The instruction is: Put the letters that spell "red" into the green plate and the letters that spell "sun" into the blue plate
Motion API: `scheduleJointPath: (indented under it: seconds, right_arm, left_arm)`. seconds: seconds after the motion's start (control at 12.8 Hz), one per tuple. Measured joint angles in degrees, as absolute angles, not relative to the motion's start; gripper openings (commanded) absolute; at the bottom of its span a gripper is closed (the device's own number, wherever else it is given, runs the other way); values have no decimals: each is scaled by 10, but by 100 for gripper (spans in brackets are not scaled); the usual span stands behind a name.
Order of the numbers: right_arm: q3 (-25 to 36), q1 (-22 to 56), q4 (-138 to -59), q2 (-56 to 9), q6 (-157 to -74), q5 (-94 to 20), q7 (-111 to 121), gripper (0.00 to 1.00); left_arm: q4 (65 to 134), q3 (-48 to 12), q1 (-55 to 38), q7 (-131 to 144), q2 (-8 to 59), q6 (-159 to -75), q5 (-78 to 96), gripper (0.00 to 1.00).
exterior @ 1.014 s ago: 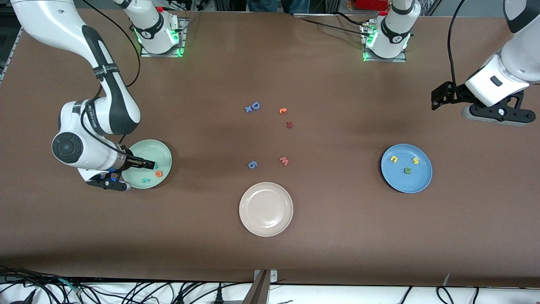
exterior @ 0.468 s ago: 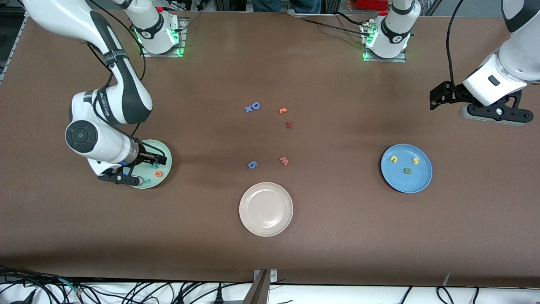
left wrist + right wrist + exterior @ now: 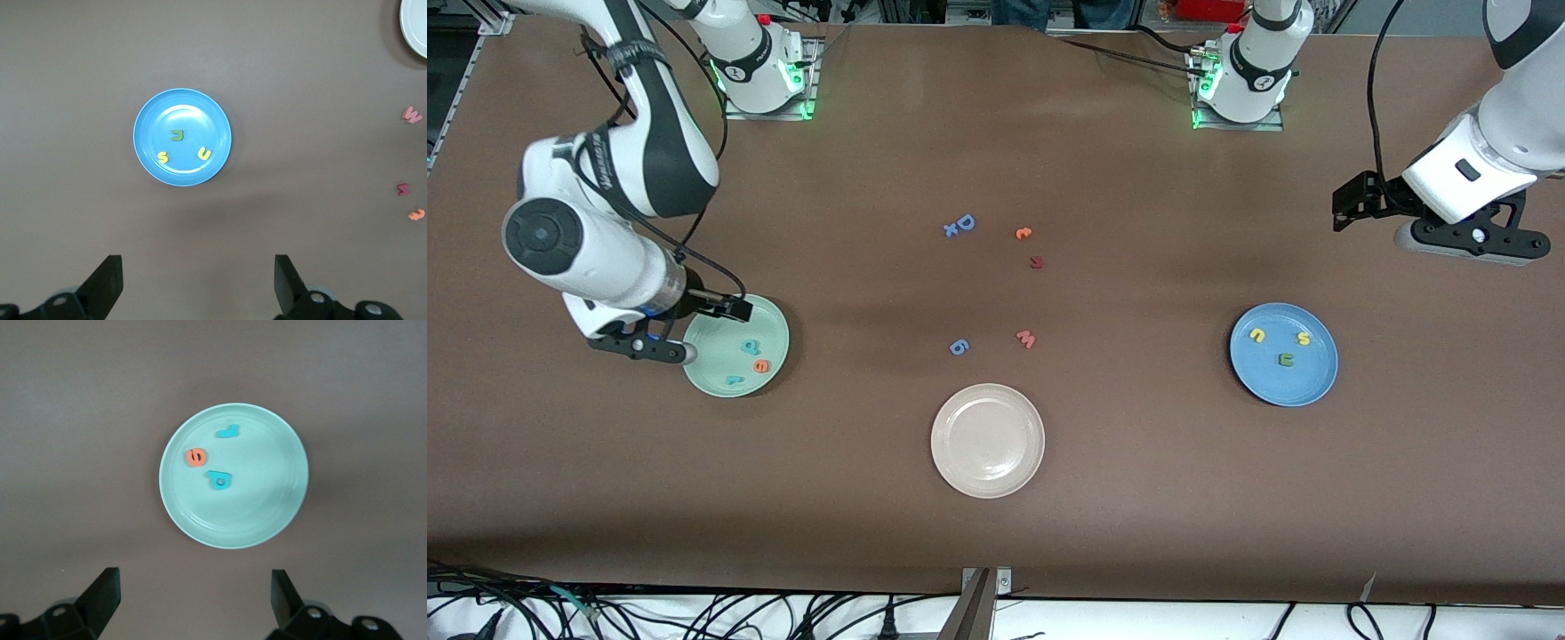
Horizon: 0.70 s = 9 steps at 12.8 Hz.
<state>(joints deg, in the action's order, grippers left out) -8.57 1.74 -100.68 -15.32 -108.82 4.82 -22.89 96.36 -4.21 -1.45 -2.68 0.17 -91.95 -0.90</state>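
Honestly looks finished: the orange e, teal d and r (image 3: 227, 432) sit in the green plate (image 3: 267, 520), s, E, n in the blue plate (image 3: 150, 113), right gripper (image 3: 193, 597) and left gripper (image 3: 198, 283) hang empty, jaws spread, so next is just parking both arms.

The right arm covers the green plate (image 3: 769, 322) rim at nine o'clock. The beige plate (image 3: 415, 27) is cut off in the left wrist view.

Even, fairly bright overhead light, soft shadows on the table (image 3: 1138, 498), all views sharp, no glare
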Motion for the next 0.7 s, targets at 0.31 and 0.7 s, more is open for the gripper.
scheduleJointPath:
  seconds: [0.31,0.7]
  right_arm:
    - [-84,-10,-1006,-106,-1044,48,-199,100]
    - [-84,-23,-974,-82,-974,48,-172,100]
  left_arm:
    - [963,-43,-16,-27,2,-919,-9,100]
    - [963,-53,-18,-27,2,-918,-9,100]
